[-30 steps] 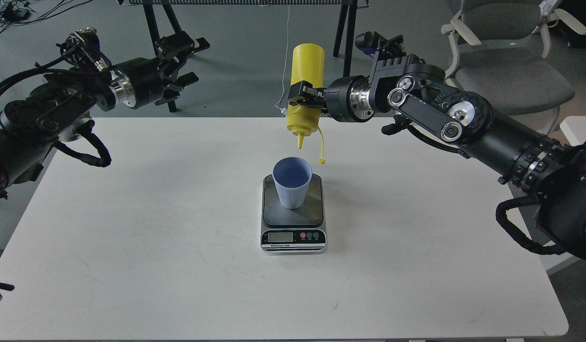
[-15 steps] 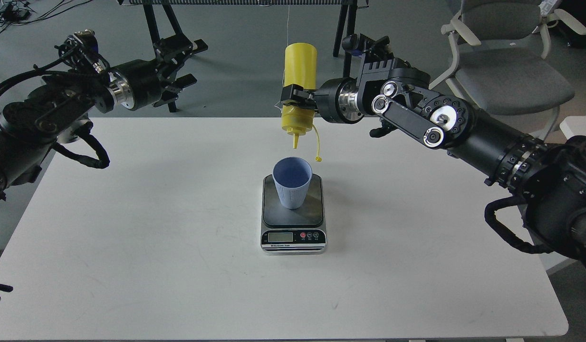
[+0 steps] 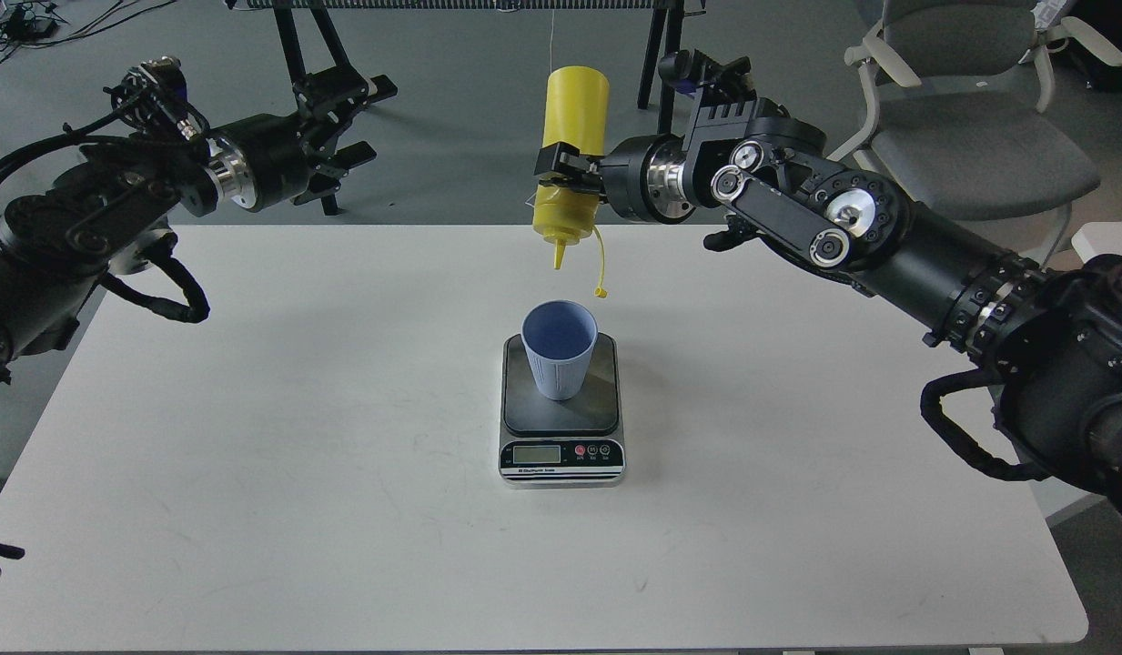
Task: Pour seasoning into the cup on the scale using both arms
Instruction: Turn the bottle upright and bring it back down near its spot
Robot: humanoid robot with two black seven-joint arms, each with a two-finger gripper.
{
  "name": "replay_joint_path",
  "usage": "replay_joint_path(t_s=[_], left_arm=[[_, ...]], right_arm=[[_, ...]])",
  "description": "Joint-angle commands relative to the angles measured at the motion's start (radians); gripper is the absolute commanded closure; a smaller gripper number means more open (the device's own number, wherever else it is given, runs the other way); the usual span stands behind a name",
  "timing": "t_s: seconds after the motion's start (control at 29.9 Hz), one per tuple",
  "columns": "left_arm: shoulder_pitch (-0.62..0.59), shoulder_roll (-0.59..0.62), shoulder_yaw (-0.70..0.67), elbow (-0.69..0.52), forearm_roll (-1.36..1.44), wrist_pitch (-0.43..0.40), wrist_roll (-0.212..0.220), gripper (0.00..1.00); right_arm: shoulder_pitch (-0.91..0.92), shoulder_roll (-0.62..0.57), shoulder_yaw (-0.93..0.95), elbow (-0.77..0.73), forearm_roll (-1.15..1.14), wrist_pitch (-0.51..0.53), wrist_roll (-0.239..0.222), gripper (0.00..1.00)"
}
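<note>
Task status: cup (image 3: 560, 348) standing on scale (image 3: 561, 421), centre frame, on white worktop (image 3: 251, 437); pouring stage, no stream visible.

Right tool (image 3: 561, 176) clamping inverted yellow squeeze bottle (image 3: 571, 164), upper centre, nozzle pointing down above cup, clear of rim.

Left tool (image 3: 347, 123), upper left, prongs spread, holding nothing.

Black jointed arms (image 3: 888, 246), silver rings, looped black cables, round screws
</note>
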Motion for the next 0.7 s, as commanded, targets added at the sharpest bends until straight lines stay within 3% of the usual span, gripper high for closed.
replay_joint_path(t_s=[0.0,0.33,0.67], left_arm=[[0.0,0.001,0.001,0.0,0.003,0.0,0.0,0.01],[-0.002,-0.002,0.002,0.0,0.006,0.0,0.0,0.01],[0.002,-0.012,0.007,0.0,0.01,0.0,0.0,0.01]], right_arm=[[-0.003,-0.017,0.033,0.005,0.133,0.004,-0.033,0.83],[-0.019,-0.19,0.245,0.039,0.688,0.03,-0.099,0.84],[-0.227,-0.449,0.528,0.171,1.202,0.033,-0.2,0.84]])
